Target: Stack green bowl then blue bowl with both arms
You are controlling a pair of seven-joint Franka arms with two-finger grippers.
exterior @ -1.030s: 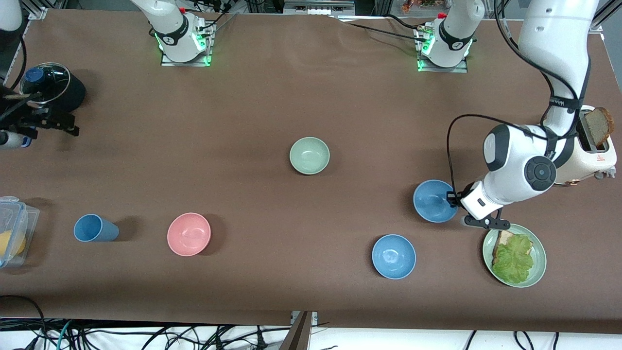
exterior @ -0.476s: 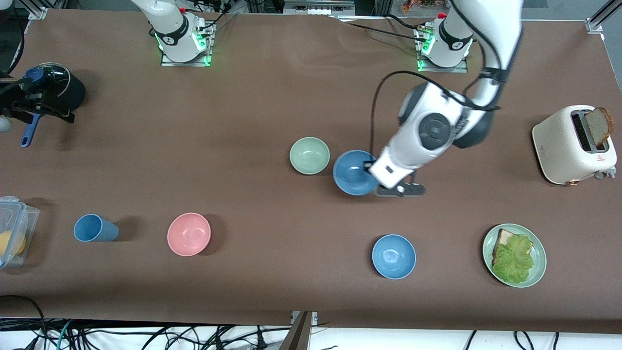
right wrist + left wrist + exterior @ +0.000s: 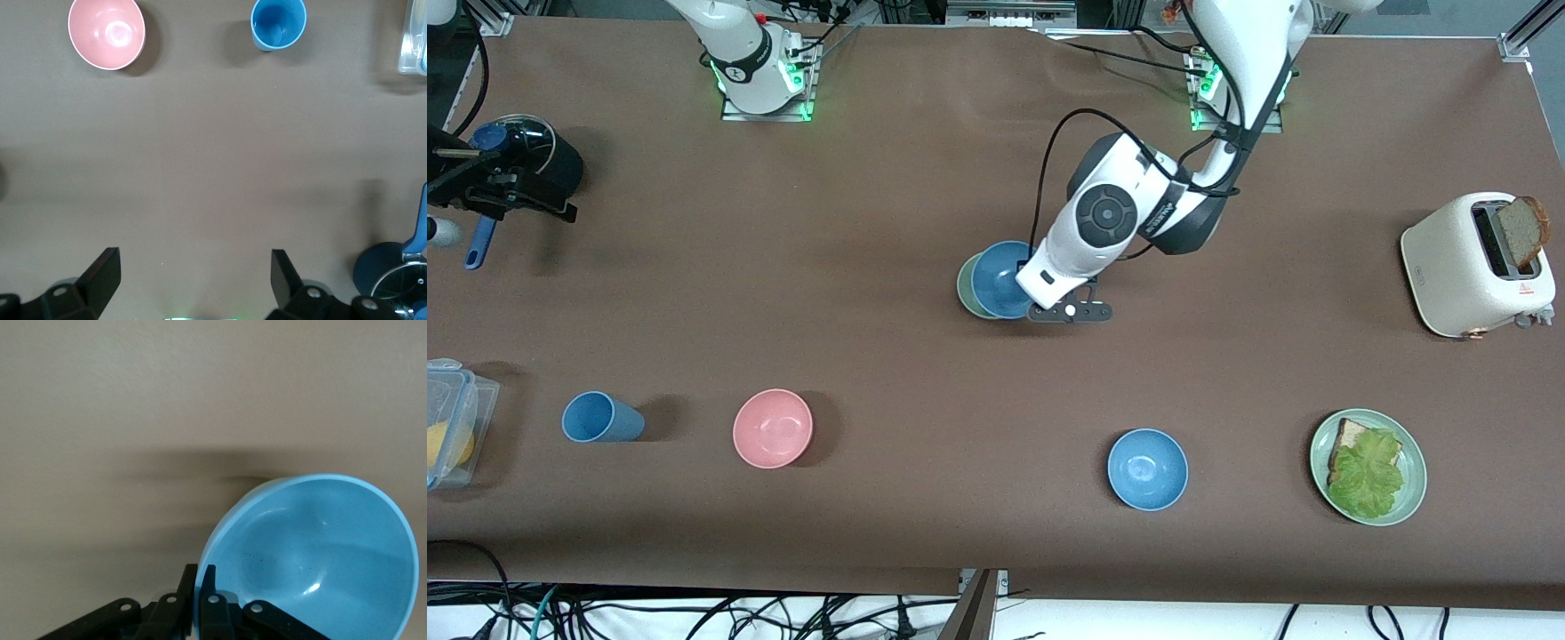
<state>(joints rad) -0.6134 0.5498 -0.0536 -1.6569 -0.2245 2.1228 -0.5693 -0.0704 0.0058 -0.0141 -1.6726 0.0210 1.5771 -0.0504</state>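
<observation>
Left gripper point(image 3: 1035, 289): over the middle of the worktop point(image 3: 925, 373), jaws clamped on the rim of a blue bowl point(image 3: 1003, 278).
Blue bowl: held over the green bowl point(image 3: 963, 286), covering most of it.
Green bowl: on the worktop, only a crescent showing.
Right gripper point(image 3: 193, 267): at the right arm's end, above the worktop near a dark pot point(image 3: 527, 160), jaws spread wide, holding nothing.
Second blue bowl point(image 3: 1147, 468): nearer the front camera, alone.

A pink bowl point(image 3: 773, 428) and a blue cup point(image 3: 600, 418) sit at the lower left of the frame on the brown counter point(image 3: 871, 178). A white toaster point(image 3: 1476, 265) holding bread stands at the right edge, above a plate point(image 3: 1414, 480) of bread and lettuce.
</observation>
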